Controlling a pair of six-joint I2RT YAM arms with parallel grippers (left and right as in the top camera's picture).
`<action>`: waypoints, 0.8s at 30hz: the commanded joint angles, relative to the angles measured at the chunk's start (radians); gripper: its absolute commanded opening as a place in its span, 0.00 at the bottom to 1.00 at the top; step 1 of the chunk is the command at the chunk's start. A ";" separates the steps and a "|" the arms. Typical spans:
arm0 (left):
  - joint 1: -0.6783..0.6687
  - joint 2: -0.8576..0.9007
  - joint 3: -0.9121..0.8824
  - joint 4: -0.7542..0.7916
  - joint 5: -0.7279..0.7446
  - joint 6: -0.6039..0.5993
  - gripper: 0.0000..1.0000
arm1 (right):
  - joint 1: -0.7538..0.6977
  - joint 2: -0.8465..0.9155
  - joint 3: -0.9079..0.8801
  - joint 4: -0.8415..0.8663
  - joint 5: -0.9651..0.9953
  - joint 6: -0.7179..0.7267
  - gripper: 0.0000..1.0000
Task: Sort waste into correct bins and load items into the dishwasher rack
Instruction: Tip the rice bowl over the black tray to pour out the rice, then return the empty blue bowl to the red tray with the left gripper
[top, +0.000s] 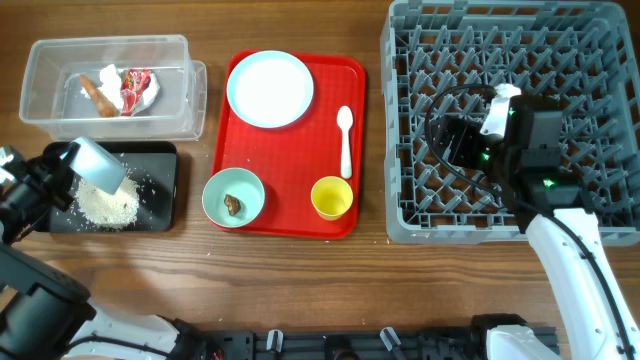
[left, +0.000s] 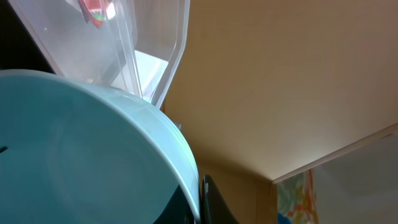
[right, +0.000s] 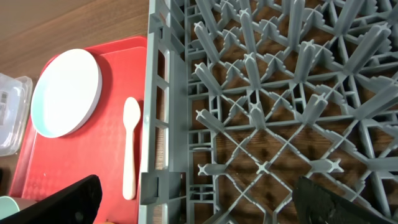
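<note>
Wooden table (top: 300, 290): left gripper (top: 72, 160) pinches a tilted bowl (top: 100, 165) over the black tray (top: 162, 200); right gripper (right: 202, 202) is spread above the rack (top: 600, 60).

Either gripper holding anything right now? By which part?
Left gripper holds a pale blue bowl by its rim, tipped over the black tray. Right gripper is open above the rack, holding nothing.
</note>
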 joint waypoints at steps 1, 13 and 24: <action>-0.054 -0.018 0.000 -0.003 0.031 0.019 0.04 | 0.002 0.006 0.015 0.005 -0.018 0.027 1.00; -0.503 -0.289 0.027 0.169 -0.472 -0.055 0.04 | 0.002 0.006 0.015 -0.010 -0.018 0.027 1.00; -1.451 -0.195 0.027 0.282 -1.507 0.282 0.04 | 0.002 0.006 0.015 -0.036 -0.017 0.027 1.00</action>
